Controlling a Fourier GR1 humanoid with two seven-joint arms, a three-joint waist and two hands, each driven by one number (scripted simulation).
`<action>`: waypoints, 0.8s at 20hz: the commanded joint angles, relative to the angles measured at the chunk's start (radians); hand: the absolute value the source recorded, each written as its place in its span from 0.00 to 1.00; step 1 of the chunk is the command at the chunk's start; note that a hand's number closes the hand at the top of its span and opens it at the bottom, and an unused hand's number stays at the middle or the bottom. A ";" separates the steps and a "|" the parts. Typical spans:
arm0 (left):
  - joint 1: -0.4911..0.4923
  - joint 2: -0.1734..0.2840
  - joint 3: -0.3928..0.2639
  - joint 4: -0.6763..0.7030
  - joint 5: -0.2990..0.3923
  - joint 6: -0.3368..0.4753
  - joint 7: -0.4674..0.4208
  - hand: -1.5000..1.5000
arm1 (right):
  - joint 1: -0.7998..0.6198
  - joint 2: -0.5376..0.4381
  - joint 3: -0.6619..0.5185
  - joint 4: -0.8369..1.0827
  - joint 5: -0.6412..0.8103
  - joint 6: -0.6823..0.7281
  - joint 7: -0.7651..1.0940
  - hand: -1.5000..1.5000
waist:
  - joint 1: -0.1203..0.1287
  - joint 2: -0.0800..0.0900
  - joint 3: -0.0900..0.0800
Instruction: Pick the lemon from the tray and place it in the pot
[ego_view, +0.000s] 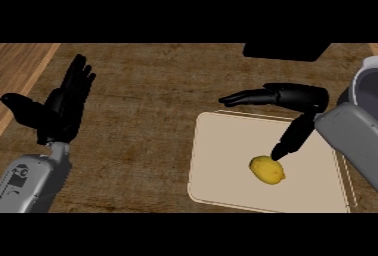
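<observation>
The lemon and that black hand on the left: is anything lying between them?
In the head view, no object lies between. From the left hand toward the lemon there is bare brown counter, then the tray's left rim and pale floor.

Single head view, steeply downward, close over counter (155, 75)

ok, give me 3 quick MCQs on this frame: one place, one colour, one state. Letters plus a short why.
1. Where is the lemon?
A. on the tray
B. in the pot
C. on the bare counter

2. What colour is the tray?
A. blue
B. beige
C. red

3. What is the left hand doing?
A. gripping the lemon
B. resting open, fingers up
C. pressing on the tray

Answers:
1 A: the lemon lies on the tray, the right hand above it.
2 B: its surface is pale beige.
3 B: the left hand is at the view's left, holding nothing.
</observation>
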 joint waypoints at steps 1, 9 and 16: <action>0.037 -0.003 -0.005 -0.016 -0.010 0.008 -0.006 0.50 | -0.066 -0.060 0.117 -0.045 0.135 0.161 -0.202 0.00 | -0.016 -0.007 -0.002; 0.068 0.005 0.027 -0.024 0.002 0.000 -0.011 0.50 | -0.092 -0.122 0.330 -0.010 0.315 0.009 -0.392 0.00 | -0.042 -0.006 -0.003; 0.086 0.035 0.059 -0.071 -0.002 0.010 0.031 0.50 | -0.104 -0.134 0.425 0.044 0.331 -0.063 -0.484 0.00 | -0.061 -0.013 -0.004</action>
